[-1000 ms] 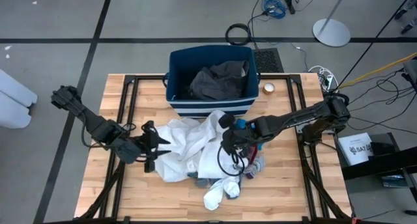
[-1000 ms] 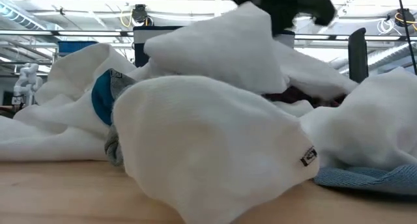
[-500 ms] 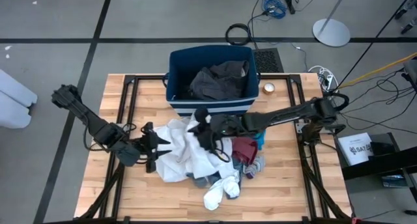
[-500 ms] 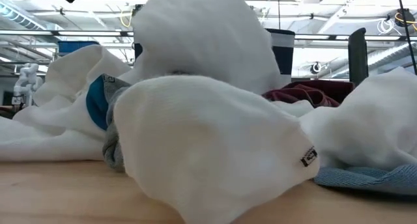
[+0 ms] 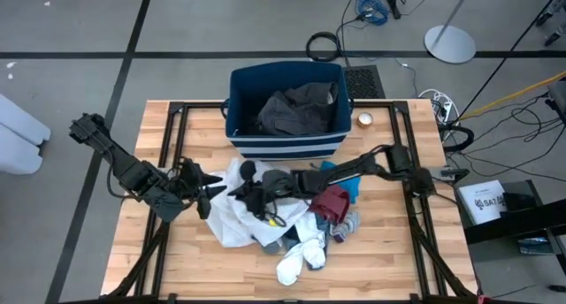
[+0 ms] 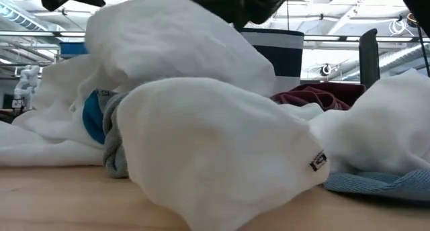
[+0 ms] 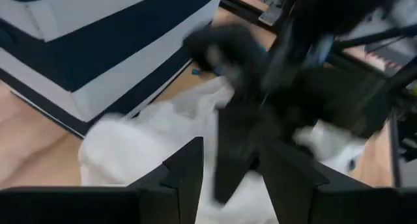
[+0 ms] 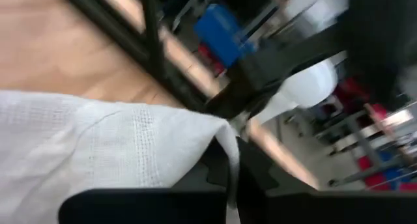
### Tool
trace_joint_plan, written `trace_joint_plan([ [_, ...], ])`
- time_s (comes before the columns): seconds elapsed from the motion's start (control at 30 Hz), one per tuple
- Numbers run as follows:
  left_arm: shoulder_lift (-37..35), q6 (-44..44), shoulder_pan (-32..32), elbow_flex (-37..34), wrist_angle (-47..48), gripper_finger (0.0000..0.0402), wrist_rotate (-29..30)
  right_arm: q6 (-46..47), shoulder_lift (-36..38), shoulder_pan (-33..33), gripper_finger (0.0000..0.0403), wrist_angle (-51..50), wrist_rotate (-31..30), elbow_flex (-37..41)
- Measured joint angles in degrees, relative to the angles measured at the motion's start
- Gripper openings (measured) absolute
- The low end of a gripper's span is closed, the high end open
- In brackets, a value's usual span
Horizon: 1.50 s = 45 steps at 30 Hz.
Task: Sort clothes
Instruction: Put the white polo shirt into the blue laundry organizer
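A white garment point(image 5: 237, 217) lies heaped on the table's middle. My right gripper point(image 5: 251, 187) is shut on it, reaching far across toward the table's left. My left gripper point(image 5: 212, 185) is open right beside the garment's left edge, facing the right gripper; its fingers point(image 7: 189, 172) hold nothing. A maroon piece point(image 5: 332, 201), a bright blue piece point(image 5: 353, 188), white socks point(image 5: 299, 258) and a grey sock point(image 5: 347, 224) lie on the table to the right and near side. A dark grey garment point(image 5: 297, 108) lies in the navy bin point(image 5: 237, 118). My right gripper holds a bunched upper part of the white garment point(image 8: 130, 152), which drapes over its fingers and hides the place of contact. That part is raised above the heap point(image 6: 175, 50). The garment's lower part point(image 5: 232, 229) stays on the table, slack.
The navy striped bin stands at the table's far middle. A small roll of tape point(image 5: 364, 120) lies to the bin's right. Black frame rails point(image 5: 177, 136) run along both sides of the table. Bare wood shows at the near left point(image 5: 159, 269) and near right point(image 5: 380, 260).
My right gripper has gone toward the table's left edge, shut on the white garment, drawing its raised part over the heap toward my left gripper. The maroon piece, covered before, now lies bare. The garment's lower part has stayed on the table.
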<state>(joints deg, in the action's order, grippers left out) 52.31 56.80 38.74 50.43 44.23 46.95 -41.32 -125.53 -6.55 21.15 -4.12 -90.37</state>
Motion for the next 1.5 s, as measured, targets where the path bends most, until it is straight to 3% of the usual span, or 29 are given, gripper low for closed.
trace_joint_plan([
  [0.2,-0.8,2.9,0.0,0.0,0.0,0.0155,-0.2,3.1,-5.9,-0.3,0.0006,-20.8,-0.2,-11.9],
  [0.4,-0.8,5.5,-0.1,0.0,0.2,0.0155,-0.4,6.7,-6.4,-0.7,0.007,-35.2,0.1,-20.9],
  [0.67,-0.8,7.1,0.0,0.0,3.1,0.0155,-5.1,9.2,-6.4,-1.0,0.0191,-42.3,0.0,-27.9],
  [0.87,-0.8,4.7,0.0,0.0,5.5,0.0155,-6.5,9.1,-6.4,-1.6,0.025,-43.9,-0.1,-29.1],
  [1.0,-0.8,4.3,0.0,0.0,6.6,0.0155,-6.9,6.6,-6.4,-2.4,0.0265,-44.1,-2.3,-29.1],
  [1.2,-0.7,13.8,0.0,0.0,6.5,0.0155,-6.3,-2.7,-5.2,-4.4,0.0265,-43.3,-15.5,-29.0],
  [1.5,-0.8,17.5,0.0,0.0,6.6,0.0155,-6.2,-4.1,-0.8,-5.5,0.0264,-45.6,-19.4,-29.0],
])
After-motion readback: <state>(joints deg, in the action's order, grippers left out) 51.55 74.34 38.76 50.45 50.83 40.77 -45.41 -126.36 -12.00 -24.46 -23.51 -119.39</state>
